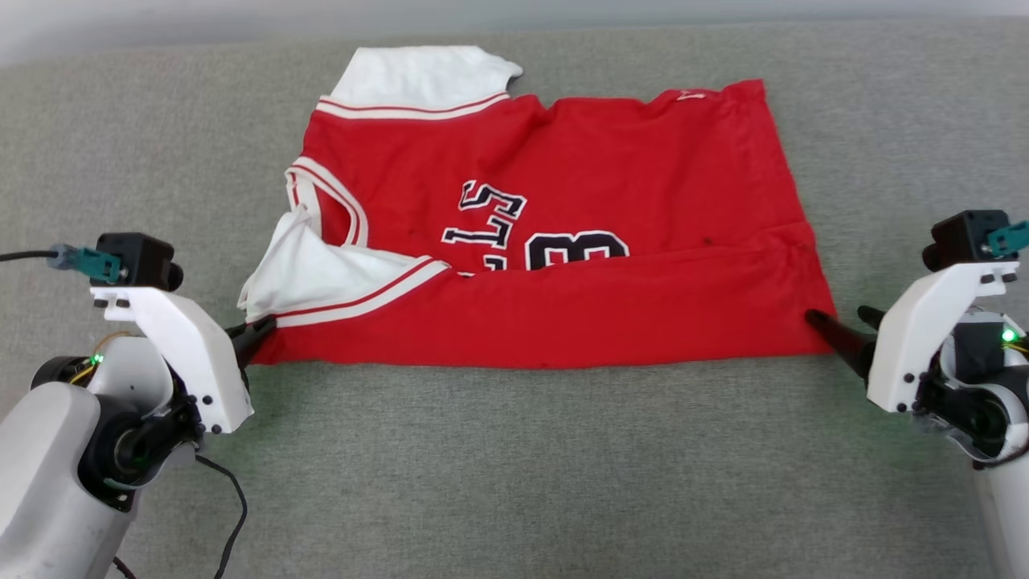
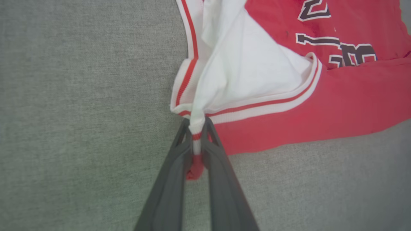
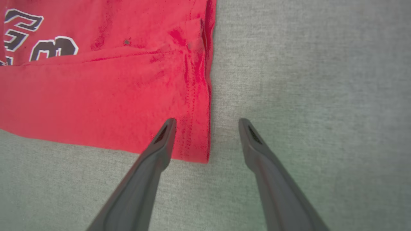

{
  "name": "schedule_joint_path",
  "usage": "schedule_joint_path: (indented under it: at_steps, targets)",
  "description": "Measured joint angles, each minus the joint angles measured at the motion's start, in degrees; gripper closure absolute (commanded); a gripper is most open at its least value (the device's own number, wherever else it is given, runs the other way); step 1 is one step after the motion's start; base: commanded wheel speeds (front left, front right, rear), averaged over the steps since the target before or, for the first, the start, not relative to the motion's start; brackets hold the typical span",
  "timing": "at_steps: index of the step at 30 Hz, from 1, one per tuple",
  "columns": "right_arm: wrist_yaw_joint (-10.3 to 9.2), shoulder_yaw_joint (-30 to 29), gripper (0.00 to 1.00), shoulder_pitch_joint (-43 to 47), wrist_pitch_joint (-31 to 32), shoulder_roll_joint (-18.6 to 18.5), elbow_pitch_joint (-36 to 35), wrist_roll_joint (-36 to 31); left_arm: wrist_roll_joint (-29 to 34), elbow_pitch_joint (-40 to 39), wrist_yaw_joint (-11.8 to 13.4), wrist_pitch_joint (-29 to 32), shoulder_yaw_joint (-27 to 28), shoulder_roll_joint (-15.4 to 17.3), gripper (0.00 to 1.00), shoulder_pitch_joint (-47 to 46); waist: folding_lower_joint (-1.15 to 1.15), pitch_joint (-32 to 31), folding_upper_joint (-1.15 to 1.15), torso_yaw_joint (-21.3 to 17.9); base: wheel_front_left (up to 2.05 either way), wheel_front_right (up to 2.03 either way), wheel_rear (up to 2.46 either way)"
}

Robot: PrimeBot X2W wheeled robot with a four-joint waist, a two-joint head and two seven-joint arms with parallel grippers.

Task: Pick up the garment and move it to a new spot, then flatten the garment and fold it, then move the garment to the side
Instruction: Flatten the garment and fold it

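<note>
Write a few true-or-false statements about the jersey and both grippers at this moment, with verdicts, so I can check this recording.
1. The left gripper has its jaws shut on a bunched bit of the garment at its white-and-red trimmed corner. True.
2. The right gripper has its jaws clamped on the garment's hem. False: they stand wide open, one over the red corner and the other over the grey fabric surface.
3. The garment's near edge is folded over its front, hiding part of the black lettering. True.
4. The garment lies on a bare wooden table. False: it lies on the grey fabric surface.
</note>
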Motion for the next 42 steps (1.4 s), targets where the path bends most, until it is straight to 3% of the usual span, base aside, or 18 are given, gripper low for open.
schedule_joint_path:
  at_steps: [7, 8, 9, 10, 11, 20, 29, 42]
  targets:
    - [0.00, 0.57, 0.00, -3.58, 2.21, 1.29, 6.93, -0.02, 0.78, -1.83, 0.56, 0.34, -0.76, -0.37, 1.00, -0.88, 0.00, 1.96, 0.00, 1.93, 0.00, 0.00, 0.00]
    - [0.00, 0.76, 0.05, -3.81, 2.53, 1.29, 7.33, 0.00, 0.85, -1.93, 0.60, 0.34, -0.86, -0.41, 1.00, -0.89, 0.00, 2.05, 0.00, 2.03, 0.00, 0.00, 0.00]
    - [0.00, 1.07, 0.56, -4.15, 2.90, 1.26, 7.71, 0.02, 0.85, -2.02, 0.63, 0.34, -0.89, -0.42, 1.00, -0.89, 0.00, 2.09, 0.00, 2.05, 0.00, 0.00, 0.00]
    - [-0.01, 1.18, 0.87, -4.41, 3.05, 1.26, 8.13, 0.31, 0.85, -2.04, 0.75, 0.34, -0.93, -0.44, 1.00, -0.88, 0.00, 2.10, 0.00, 2.03, 0.00, 0.00, 0.00]
    - [-0.01, 1.27, 1.00, -4.58, 3.09, 1.22, 8.42, 0.59, 0.83, -2.05, 0.84, 0.34, -0.96, -0.46, 1.00, -0.88, 0.00, 2.10, 0.00, 2.00, 0.00, 0.00, 0.00]
    - [-0.01, 4.34, 1.00, -5.50, 1.80, 0.69, 8.83, 1.66, -0.02, -2.48, 1.30, 0.30, -0.77, -0.64, 1.00, -0.02, 0.00, 0.93, 0.00, 1.44, 0.00, 0.00, 0.00]
    - [-0.01, 7.58, 1.00, -4.91, 0.89, 0.25, 6.65, 2.80, -1.85, -3.36, 1.83, 0.34, -0.10, -0.15, 1.00, 3.39, 0.00, -4.54, 0.00, 0.50, 0.00, 0.00, 0.00]
    - [-0.01, 6.86, 1.00, 8.24, 2.96, -1.45, 2.01, 4.55, -5.34, -7.99, 5.68, -1.36, 1.22, 1.01, 1.00, 17.86, 0.00, -14.92, 0.00, 0.86, 0.00, 0.00, 0.00]
